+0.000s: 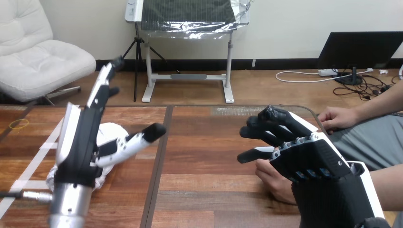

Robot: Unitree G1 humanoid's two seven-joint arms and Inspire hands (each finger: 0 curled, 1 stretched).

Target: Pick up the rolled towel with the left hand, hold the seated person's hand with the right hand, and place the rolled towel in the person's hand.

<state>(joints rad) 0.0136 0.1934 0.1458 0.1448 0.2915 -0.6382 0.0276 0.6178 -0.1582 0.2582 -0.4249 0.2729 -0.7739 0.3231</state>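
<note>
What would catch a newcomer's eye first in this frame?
The black-and-white left robot hand stands raised at the view's left, fingers straight, in front of the white rolled cloth towel on the brown wooden table. At the right, the black right robot hand lies over the person's hand at the view's lower right, which rests on the table; whether it grips cannot be told.

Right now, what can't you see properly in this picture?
- White rolled towel, head view: the robot's open left hand stands in front of it and hides its middle.
- The person's nearer hand, head view: the black right hand covers its wrist side, so whether it is held cannot be told.
- Small yellow loop near the left edge of the wooden table, head view: too small to identify.
</note>
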